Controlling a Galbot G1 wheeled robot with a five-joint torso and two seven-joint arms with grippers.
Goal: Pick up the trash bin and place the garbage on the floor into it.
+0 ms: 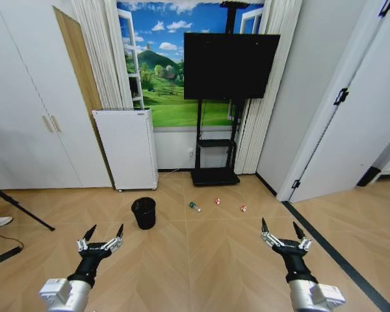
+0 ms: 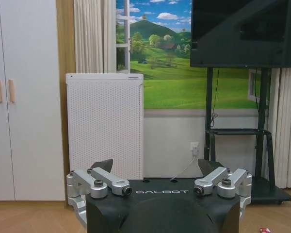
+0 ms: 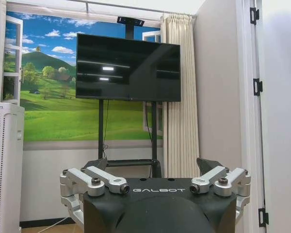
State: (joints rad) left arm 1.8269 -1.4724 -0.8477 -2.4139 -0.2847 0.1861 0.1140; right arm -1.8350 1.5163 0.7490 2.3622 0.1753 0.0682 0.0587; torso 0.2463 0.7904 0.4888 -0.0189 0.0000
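Wooden floor [image 1: 201, 260] laid in a herringbone pattern of light brown planks, crossed on the right by a dark strip [image 1: 338, 257] running diagonally from the door corner toward the near edge. Standing on it: the trash bin [image 1: 143, 212] — upright, mouth open — near the middle; to its right a loose row of garbage, namely a clear bottle [image 1: 194, 207] lying on its side, then two red-and-white items [image 1: 217, 201] [image 1: 243, 208], each apart from the others. Farther back stand a white perforated appliance [image 1: 125, 149] and the black base of a television stand [image 1: 215, 177]. At the left edge — a tripod leg [image 1: 23, 208].
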